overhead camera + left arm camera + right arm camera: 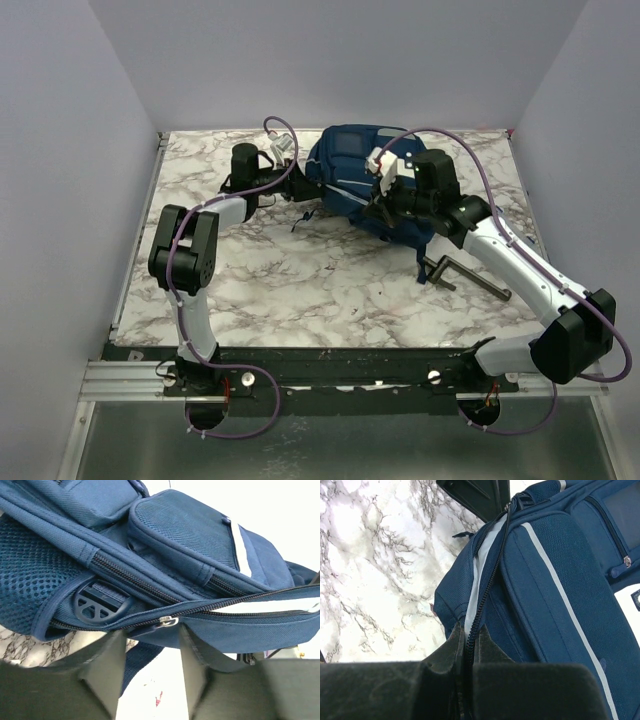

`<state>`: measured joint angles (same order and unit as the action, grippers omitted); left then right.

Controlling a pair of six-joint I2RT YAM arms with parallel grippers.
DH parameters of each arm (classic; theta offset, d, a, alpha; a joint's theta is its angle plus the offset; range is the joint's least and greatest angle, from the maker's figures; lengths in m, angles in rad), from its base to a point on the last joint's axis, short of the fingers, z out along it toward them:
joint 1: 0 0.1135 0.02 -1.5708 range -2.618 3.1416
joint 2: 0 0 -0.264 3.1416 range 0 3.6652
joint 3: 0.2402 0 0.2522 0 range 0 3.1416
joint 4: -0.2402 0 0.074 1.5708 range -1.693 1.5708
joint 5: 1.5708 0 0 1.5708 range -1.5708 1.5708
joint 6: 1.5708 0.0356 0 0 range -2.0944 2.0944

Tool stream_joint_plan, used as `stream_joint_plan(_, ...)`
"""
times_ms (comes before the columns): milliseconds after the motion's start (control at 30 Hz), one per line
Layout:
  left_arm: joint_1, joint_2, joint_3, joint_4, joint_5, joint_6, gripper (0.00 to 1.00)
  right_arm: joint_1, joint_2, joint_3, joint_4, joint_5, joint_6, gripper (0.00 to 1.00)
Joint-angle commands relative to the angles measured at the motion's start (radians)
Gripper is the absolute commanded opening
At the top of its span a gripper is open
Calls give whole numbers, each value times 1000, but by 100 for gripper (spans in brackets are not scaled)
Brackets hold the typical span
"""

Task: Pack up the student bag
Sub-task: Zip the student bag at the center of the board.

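Observation:
The student bag (352,178), navy with grey stripes, lies at the back middle of the marble table. At its left side my left gripper (300,186) is open. In the left wrist view its jaws (151,632) stand apart, just under a silver zipper pull (168,621) and a fold of blue fabric. My right gripper (384,203) sits on the bag's right part. In the right wrist view it (470,629) is shut on the bag's zipper seam (485,587), with the grey lining beside the black teeth. The bag's inside is hidden.
A dark metal clamp with a rod (465,276) lies on the table (300,285) right of the bag, under my right forearm. White walls enclose the table on three sides. Purple cables (450,140) loop over the bag.

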<state>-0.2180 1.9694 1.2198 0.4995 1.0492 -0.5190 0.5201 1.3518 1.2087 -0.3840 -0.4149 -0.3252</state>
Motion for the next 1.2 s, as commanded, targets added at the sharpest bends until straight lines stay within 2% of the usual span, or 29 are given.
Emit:
stream_joint_plan(0, -13, 30, 34, 113, 65, -53, 41, 2, -54, 76, 153, -101, 34, 0)
stream_joint_plan(100, -19, 24, 17, 142, 75, -62, 31, 3, -53, 74, 154, -105, 38, 0)
stream_joint_plan(333, -2, -67, -53, 160, 29, -114, 0, 2, -50, 68, 139, -69, 31, 0)
stream_joint_plan(400, 2, -114, -91, 138, -8, -148, 0, 3, -43, 59, 130, -55, 39, 0)
stream_joint_plan(533, -7, -222, -126, -143, -123, -105, 0, 12, -4, 46, 107, -32, 69, 0)
stream_joint_plan(700, -53, -314, -68, -661, -333, 144, 0, 97, 36, -6, 105, 90, 78, 0)
stream_joint_plan(767, -75, -327, -47, -769, -376, 196, 0, 142, 70, -14, 76, 147, 80, 2)
stream_joint_plan(833, -98, -346, -40, -857, -440, 235, 0, 170, 110, -28, 64, 177, 125, 12)
stream_joint_plan(933, -113, -363, -51, -926, -448, 264, 0, 189, 157, -72, 71, 150, 243, 35)
stream_joint_plan(1100, -133, -389, -84, -1016, -497, 311, 0, 204, 200, -166, 176, -17, 462, 62)
stream_joint_plan(1133, -134, -391, -87, -1034, -510, 316, 0, 204, 200, -174, 200, -22, 524, 95)
stream_joint_plan(1167, -136, -393, -95, -1041, -524, 318, 0, 204, 198, -171, 218, 1, 583, 99)
